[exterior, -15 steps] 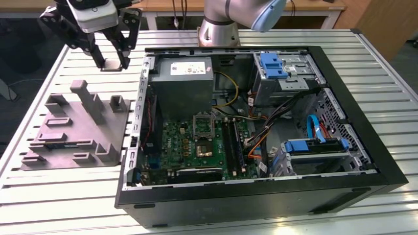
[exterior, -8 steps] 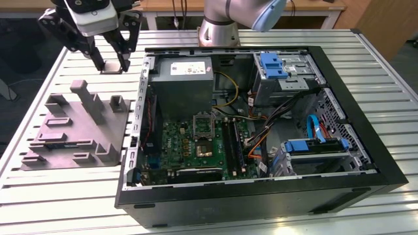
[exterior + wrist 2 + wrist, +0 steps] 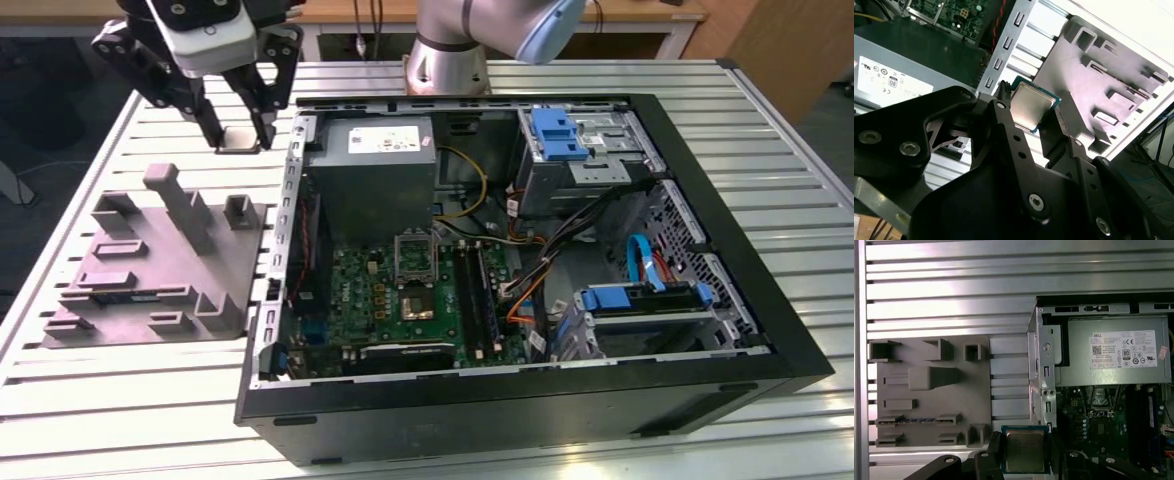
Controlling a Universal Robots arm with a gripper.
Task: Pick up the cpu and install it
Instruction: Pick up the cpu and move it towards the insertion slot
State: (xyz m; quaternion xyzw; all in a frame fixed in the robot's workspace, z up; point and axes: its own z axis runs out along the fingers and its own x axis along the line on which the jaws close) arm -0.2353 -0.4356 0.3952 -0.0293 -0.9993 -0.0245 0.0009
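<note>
**Exterior view.** The gripper (image 3: 240,137) hangs above the table (image 3: 120,410), between the far end of the tray (image 3: 147,270) and the corner of the open case (image 3: 534,405). Its two fingers are clenched on the cpu (image 3: 240,142). The chip is clear of the tray and well apart from the socket (image 3: 419,298) on the board inside.

**Second wrist view.** The cpu (image 3: 1031,106) is clamped by two opposite edges, metal top toward the camera. The tray (image 3: 1104,65) and the supply (image 3: 899,65) lie beyond it. It looks square in the grip, with no skew I can make out.

**First wrist view.** The cpu (image 3: 1024,450) shows between the fingers, over the gap between the tray (image 3: 929,405) and the case (image 3: 1044,365).

**Judgement.** I take the step in hand to be the carry. To do it well I would:
- hold the chip flat;
- grip by the edges only, with no more squeeze than needed;
- ride high enough to clear the case wall;
- have its corners lined up with the socket — the underside should touch nothing on the way.

**Count.** One gripper, one cpu, one tray, one case, one socket, one supply, two blue caddies (image 3: 554,135). The sticks (image 3: 474,290) beside the socket I cannot count with confidence.
</note>
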